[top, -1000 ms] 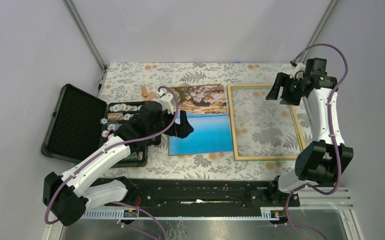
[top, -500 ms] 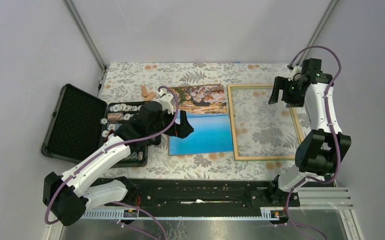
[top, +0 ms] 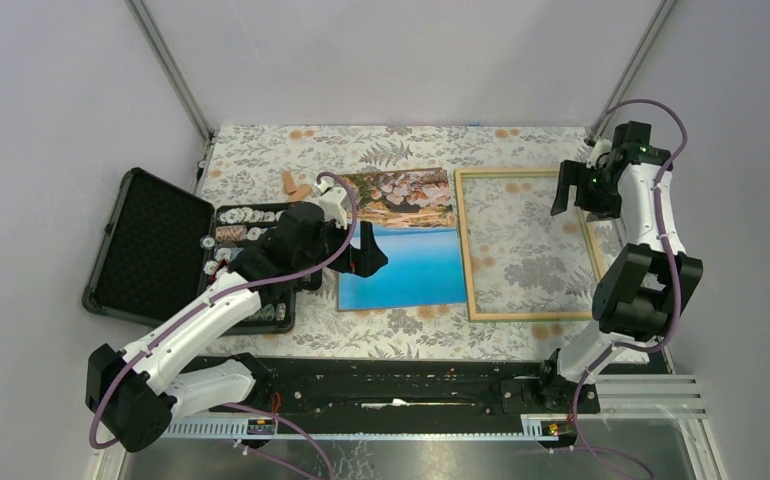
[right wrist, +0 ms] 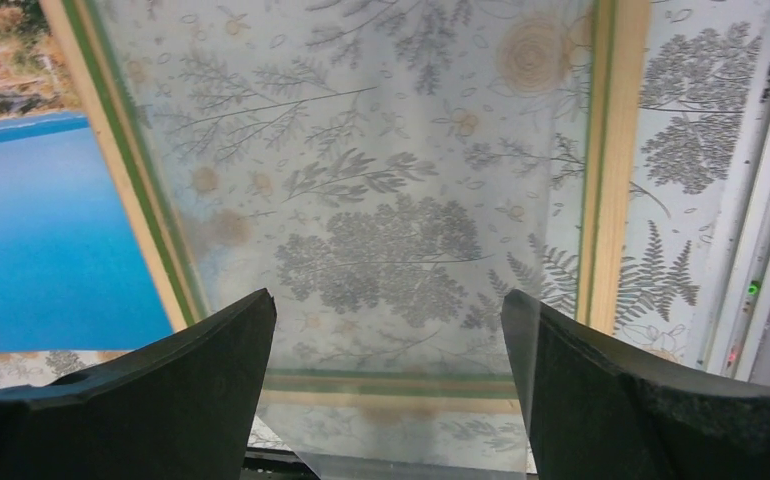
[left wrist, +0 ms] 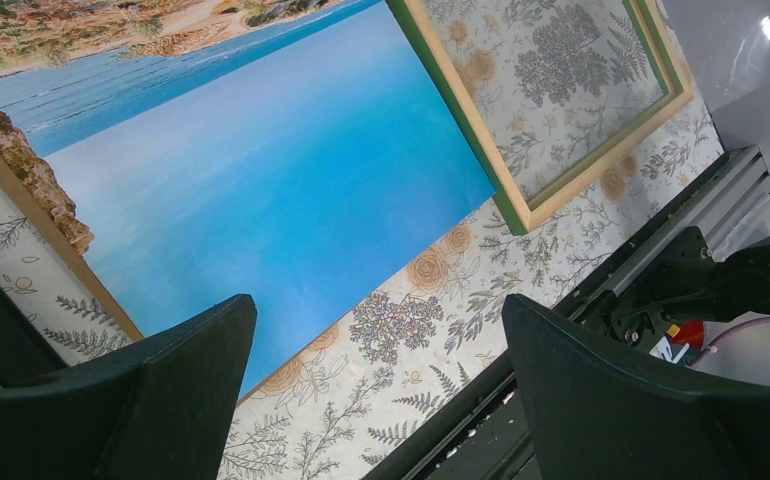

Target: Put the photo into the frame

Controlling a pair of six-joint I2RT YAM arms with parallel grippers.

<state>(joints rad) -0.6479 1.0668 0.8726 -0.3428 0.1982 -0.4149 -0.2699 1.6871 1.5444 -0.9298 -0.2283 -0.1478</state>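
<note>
**Change of state.** Over the last second the right arm draws back toward the right side of the tabletop (top: 401,335). Its right end effector (top: 568,192) moves from above the far right corner of the frame (top: 531,315) to a point nearer that side rail, and its fingers spread wider. The left arm, the photo (top: 406,255) and the frame show no shift.

**Meaning for the task.** The frame lies flat with its light wood side up and nothing touching it. A clear pane appears to sit in its opening. The photo is not yet inserted. It lies picture side up just left of the frame, its right edge at or against the left rail. The frame placement appears finished, so the photo is the likely next item to handle.

**End effectors.**
- Right end effector (right wrist: 386,300) – fingers well apart, holding nothing, hovering above the frame rail (right wrist: 616,150) without contact.
- Left end effector (left wrist: 379,305) – fingers fully apart, empty, poised over the near left part of the photo (left wrist: 261,180) beside the black case (top: 151,245). Contact with the print cannot be confirmed.
</note>
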